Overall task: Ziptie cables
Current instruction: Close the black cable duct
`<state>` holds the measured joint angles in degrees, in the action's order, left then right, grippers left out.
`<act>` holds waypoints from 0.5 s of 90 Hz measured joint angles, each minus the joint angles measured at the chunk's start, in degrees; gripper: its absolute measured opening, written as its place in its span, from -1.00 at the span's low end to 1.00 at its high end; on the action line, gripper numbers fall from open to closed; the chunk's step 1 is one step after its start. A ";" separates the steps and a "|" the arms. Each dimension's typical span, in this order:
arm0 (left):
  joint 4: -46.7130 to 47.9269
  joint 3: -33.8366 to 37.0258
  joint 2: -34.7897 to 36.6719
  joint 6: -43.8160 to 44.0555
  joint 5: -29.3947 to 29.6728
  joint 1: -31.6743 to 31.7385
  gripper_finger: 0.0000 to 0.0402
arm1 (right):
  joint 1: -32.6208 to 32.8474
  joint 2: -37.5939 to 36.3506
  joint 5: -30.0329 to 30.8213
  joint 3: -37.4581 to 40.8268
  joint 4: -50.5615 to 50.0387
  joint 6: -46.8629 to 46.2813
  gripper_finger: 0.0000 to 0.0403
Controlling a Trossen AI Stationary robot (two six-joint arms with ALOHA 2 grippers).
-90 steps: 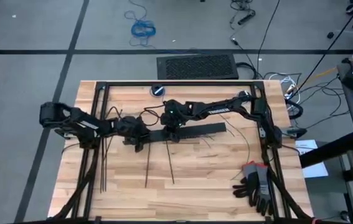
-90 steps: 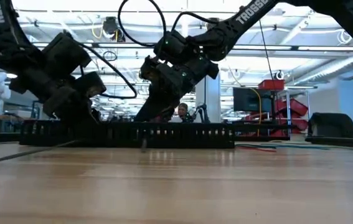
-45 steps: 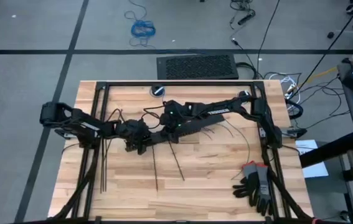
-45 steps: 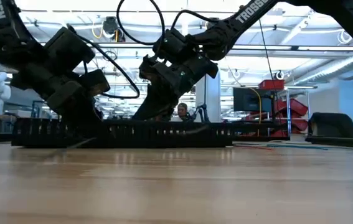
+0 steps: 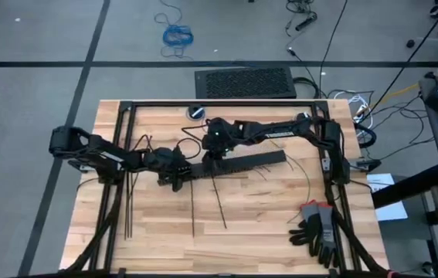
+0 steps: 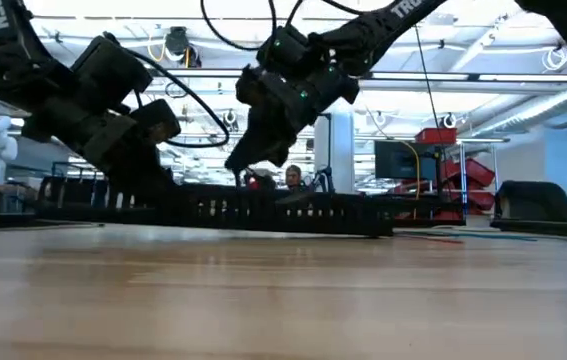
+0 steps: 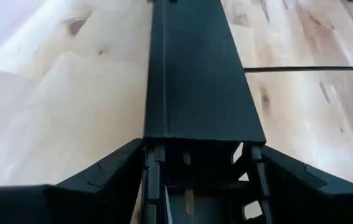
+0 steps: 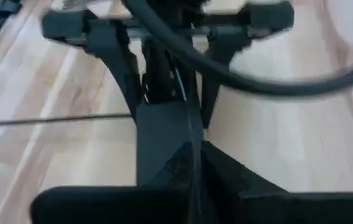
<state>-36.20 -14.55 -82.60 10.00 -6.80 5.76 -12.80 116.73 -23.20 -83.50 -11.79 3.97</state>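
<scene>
Black slotted bar across the table, both arms above it.

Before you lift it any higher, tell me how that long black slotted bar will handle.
The slotted bar looks stiff: held by the left gripper at one end, it stays straight in the low view. It is hollow and slotted, so probably light. Gripped at one end, it may swing.

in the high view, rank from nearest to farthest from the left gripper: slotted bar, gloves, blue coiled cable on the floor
1. The slotted bar: the left gripper is at its left end.
2. The gloves: on the table's near right corner.
3. The blue coiled cable: on the floor beyond the table's far edge.
</scene>
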 joint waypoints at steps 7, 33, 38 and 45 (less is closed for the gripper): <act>-0.04 -1.16 -1.89 -0.27 0.91 0.00 0.33 | 0.12 0.00 -0.33 -0.06 0.58 -0.28 -0.70; -1.62 -9.24 -14.72 -3.39 1.63 -0.24 0.33 | 2.64 -0.02 0.43 -0.09 -0.12 -4.36 -0.74; -1.69 -10.29 -15.76 -3.43 1.43 -0.26 0.33 | 3.30 -0.03 2.11 -0.11 -0.79 -3.88 -0.81; -1.82 -10.99 -16.19 -3.45 1.33 -0.28 0.33 | 3.92 -0.04 4.40 -0.12 -2.01 -3.18 -0.91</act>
<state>-38.02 -25.53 -98.78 6.55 -5.47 5.48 -8.87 116.68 -18.81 -83.62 -13.80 0.79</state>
